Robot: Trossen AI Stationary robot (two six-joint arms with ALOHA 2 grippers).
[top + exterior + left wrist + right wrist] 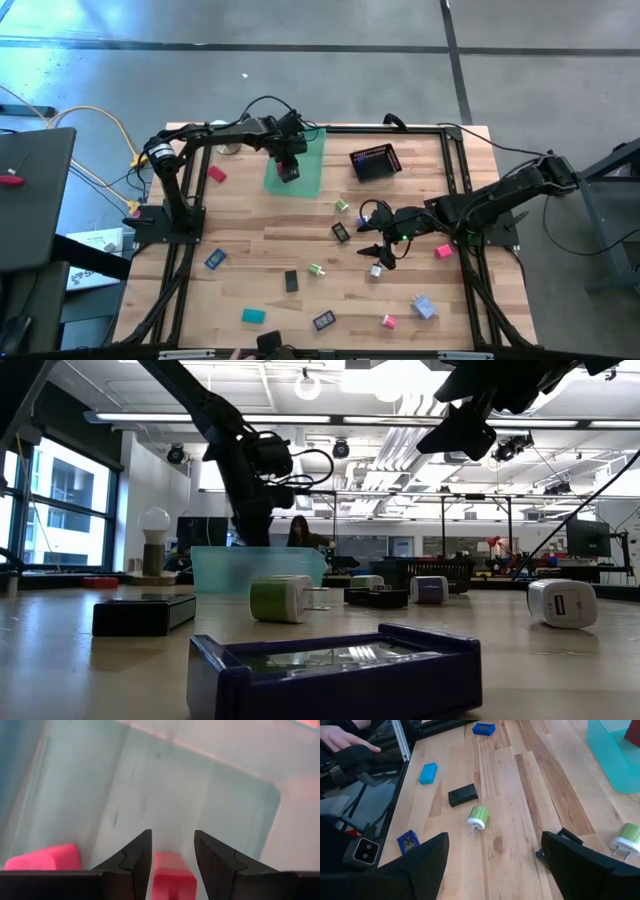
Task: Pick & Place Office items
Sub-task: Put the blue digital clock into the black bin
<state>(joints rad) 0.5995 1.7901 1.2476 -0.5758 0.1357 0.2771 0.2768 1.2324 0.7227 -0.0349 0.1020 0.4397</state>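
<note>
My left gripper hangs over the translucent green tray at the far middle of the table, shut on a pink piece. A second pink piece lies flat on the tray floor. My right gripper stands open above the wood right of centre, with nothing between its fingers. Office items lie scattered on the table: a green-and-white plug, a black block, a teal block, blue pieces, pink ones and a lavender one. My left gripper pinches the pink piece by its two opposite sides between its two fingers. The fingers slant steeply down from above into the tray. Whether the piece's underside touches the tray floor, I cannot tell.
A black mesh basket stands right of the tray at the far edge. Black frame rails run along the table's sides. A person's hand shows beyond the near edge. A white plug lies just under my right gripper.
</note>
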